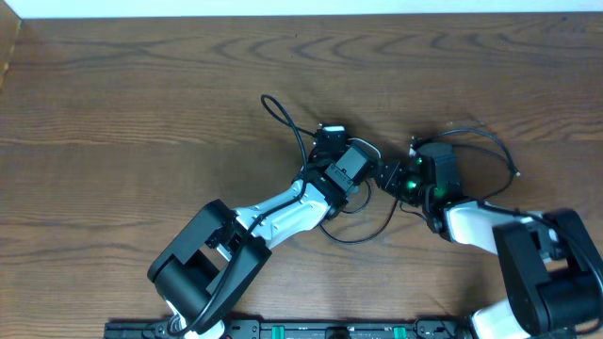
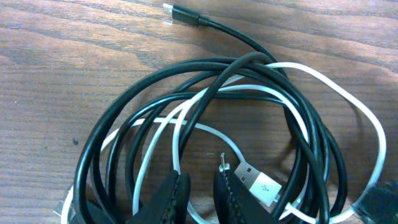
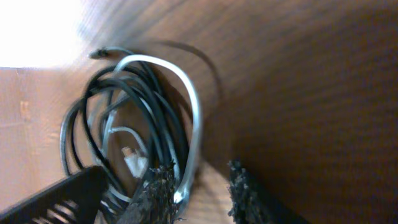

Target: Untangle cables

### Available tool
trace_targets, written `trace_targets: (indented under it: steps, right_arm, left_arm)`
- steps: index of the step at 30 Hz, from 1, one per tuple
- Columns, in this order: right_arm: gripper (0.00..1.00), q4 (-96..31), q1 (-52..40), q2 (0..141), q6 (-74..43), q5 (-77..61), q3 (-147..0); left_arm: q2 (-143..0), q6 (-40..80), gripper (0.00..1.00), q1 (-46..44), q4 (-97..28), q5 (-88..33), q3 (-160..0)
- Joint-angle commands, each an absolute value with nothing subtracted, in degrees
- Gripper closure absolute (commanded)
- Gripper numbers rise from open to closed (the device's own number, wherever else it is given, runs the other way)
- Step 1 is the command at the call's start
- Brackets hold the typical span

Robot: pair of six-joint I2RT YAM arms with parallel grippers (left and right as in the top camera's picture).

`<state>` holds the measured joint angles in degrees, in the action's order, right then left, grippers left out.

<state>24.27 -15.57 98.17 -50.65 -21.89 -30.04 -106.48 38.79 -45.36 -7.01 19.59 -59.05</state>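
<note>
At the middle of the brown wood-grain table (image 1: 141, 94), the two arms meet tip to tip over a tangle of thin, flexible black and white cables (image 2: 214, 90). From overhead most of the tangle is hidden beneath the grippers. The left arm's own black cable loops out toward the far edge, a black loop of the tangle curves out toward the near edge, and the right arm's own cable arcs round its wrist.

The left gripper (image 2: 200, 180) hangs just above the coil with its jaws narrow. A white strand (image 2: 178, 149) runs down to the gap, but I cannot tell whether it is pinched. A flat white USB plug (image 2: 258, 185) lies just beside one finger, and a slim black plug (image 2: 183, 14) rests on bare wood at the far side of the coil.

The right gripper (image 3: 200, 171) stands with its jaws apart and nothing clamped. The white cable's outer loop (image 3: 198, 118) lies against the inside of one ridged black finger (image 3: 155, 193).
</note>
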Motion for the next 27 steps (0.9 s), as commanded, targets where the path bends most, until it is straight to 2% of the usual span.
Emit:
trace_targets:
  steps: [1, 5, 7, 9, 10, 15, 20, 24, 27]
  right_arm:
    - [0.69, 25.04, -15.97, 101.71, -55.02, -17.98, -30.17]
    - [0.72, 30.13, -16.01, 105.91, -58.33, -17.08, -30.2]
    - [0.81, 30.72, -16.4, 107.61, -59.59, -17.08, -30.22]
    - [0.96, 31.11, -16.58, 108.03, -59.53, -17.08, -30.22]
    - [0.99, 31.7, -16.56, 107.98, -59.48, -17.08, -30.22]
    - [0.99, 28.58, -16.34, 105.84, -59.29, -19.25, -30.22]
    - [0.99, 20.43, -15.4, 93.21, -54.87, -21.12, -30.22]
    - [0.99, 3.95, -15.42, 74.3, -47.03, -14.94, -30.22]
    - [0.99, -5.04, -15.42, 64.6, -43.03, -12.23, -30.22]
  left_arm:
    - [-107.22, 38.68, 0.79, -45.06, -6.96, 19.97, -59.13]
    - [-107.22, 38.7, 0.79, -45.06, -6.96, 19.97, -59.13]
    - [-107.22, 38.68, 0.79, -45.06, -6.96, 19.97, -59.13]
    - [-107.22, 38.68, 0.79, -45.06, -6.98, 19.97, -59.13]
    - [-107.22, 38.68, 0.79, -45.06, -7.01, 19.97, -59.13]
    - [-107.22, 38.65, 0.79, -45.06, -7.44, 19.62, -59.13]
    - [-107.22, 36.21, 0.79, -45.06, -6.92, 9.91, -59.13]
    - [-106.94, 36.27, 0.79, -45.06, -6.74, 8.03, -59.13]
    - [-106.45, 35.62, 0.78, -45.01, -5.93, 0.1, -59.13]
